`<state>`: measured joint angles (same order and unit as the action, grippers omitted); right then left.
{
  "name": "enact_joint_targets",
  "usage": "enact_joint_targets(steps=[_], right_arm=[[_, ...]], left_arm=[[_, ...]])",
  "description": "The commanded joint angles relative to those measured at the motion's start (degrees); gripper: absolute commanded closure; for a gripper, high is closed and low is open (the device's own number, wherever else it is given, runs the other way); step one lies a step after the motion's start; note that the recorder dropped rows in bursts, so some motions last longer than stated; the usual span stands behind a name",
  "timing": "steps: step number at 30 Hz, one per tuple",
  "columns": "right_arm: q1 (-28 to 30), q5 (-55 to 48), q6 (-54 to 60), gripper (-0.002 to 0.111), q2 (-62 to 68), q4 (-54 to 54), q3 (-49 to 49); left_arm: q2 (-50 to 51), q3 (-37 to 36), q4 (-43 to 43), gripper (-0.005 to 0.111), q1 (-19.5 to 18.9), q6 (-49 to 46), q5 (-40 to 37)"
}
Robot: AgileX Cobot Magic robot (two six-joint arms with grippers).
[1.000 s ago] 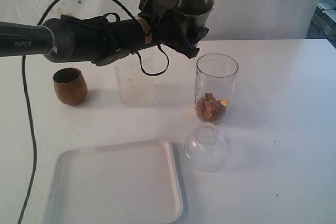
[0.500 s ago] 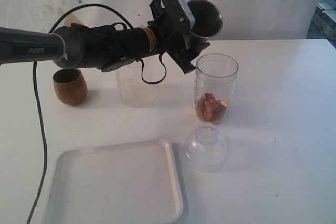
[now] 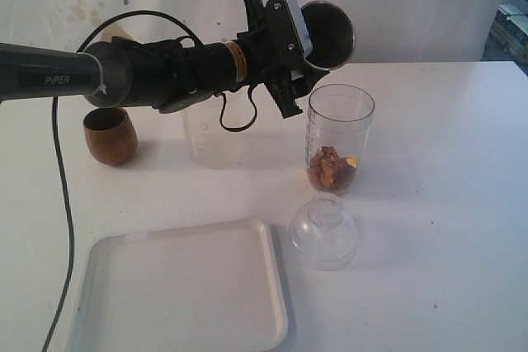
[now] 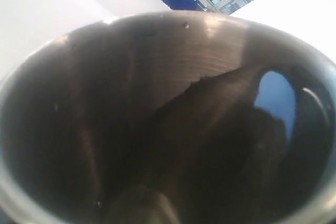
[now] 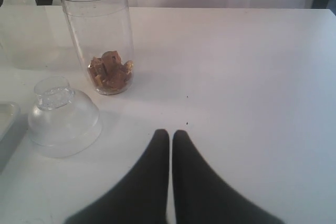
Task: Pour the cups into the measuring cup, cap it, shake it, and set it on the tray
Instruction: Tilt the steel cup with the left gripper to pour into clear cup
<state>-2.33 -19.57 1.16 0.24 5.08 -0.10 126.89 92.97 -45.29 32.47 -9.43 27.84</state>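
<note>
My left gripper is shut on the stainless-steel tumbler and holds it tipped on its side just above the rim of the measuring cup. The tumbler's dark inside fills the left wrist view and hides the fingers there. The measuring cup stands upright with brown pieces at its bottom. Its clear domed lid lies in front of it. The wooden cup and the frosted cup stand to the left. The white tray lies at the front. My right gripper is shut and empty above bare table.
The left arm and its cable reach in from the left above the wooden cup. A corner of the tray shows beside the lid in the right wrist view. A white wall stands behind the table.
The left wrist has rolled and shifted a little to the right, tipping the tumbler from nearly upright onto its side over the measuring cup. Nothing else has moved.
</note>
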Motion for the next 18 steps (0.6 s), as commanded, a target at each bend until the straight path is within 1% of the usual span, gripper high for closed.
enact_joint_targets(steps=[1, 6, 11, 15, 18], right_arm=[[0.1, 0.3, -0.4, 0.106, -0.2, -0.4, 0.1], [0.1, 0.3, -0.4, 0.106, -0.2, -0.4, 0.1], [0.1, 0.3, -0.4, 0.106, -0.2, -0.4, 0.1], [0.1, 0.3, -0.4, 0.106, -0.2, -0.4, 0.1], [0.1, 0.3, -0.4, 0.106, -0.2, -0.4, 0.1]], left_arm=[[-1.2, 1.1, 1.1, 0.107, 0.2, -4.2, 2.8], [-1.2, 1.1, 1.1, 0.107, 0.2, -7.5, 2.5], [-1.2, 1.1, 1.1, 0.107, 0.2, -7.6, 2.5], [-1.2, 1.1, 1.2, 0.107, 0.2, -11.5, 2.5], [-1.2, 1.1, 1.7, 0.107, 0.2, -12.3, 2.5]])
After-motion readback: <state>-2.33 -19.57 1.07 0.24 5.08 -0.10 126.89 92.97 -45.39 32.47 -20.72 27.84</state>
